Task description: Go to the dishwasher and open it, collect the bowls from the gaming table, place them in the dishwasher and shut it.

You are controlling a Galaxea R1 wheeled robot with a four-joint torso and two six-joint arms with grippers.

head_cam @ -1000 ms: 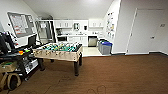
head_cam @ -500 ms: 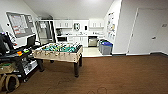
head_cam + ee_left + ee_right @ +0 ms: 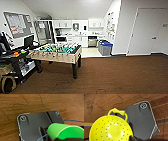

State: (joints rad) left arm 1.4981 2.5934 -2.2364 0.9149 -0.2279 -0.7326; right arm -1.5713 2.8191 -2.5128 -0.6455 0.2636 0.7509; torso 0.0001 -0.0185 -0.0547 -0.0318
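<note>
Right claw carries a yellow perforated bowl [image 3: 110, 130], left claw a green bowl [image 3: 62, 131]; finger positions cannot be told. Dishwasher [image 3: 92, 41], probably the steel front far ahead: drive smoothly, bowls level.

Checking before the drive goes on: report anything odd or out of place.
Thin dark cables lie loose across the wooden floor under the left arm. The yellow bowl is pierced with holes and has a handle, like a colander.
</note>
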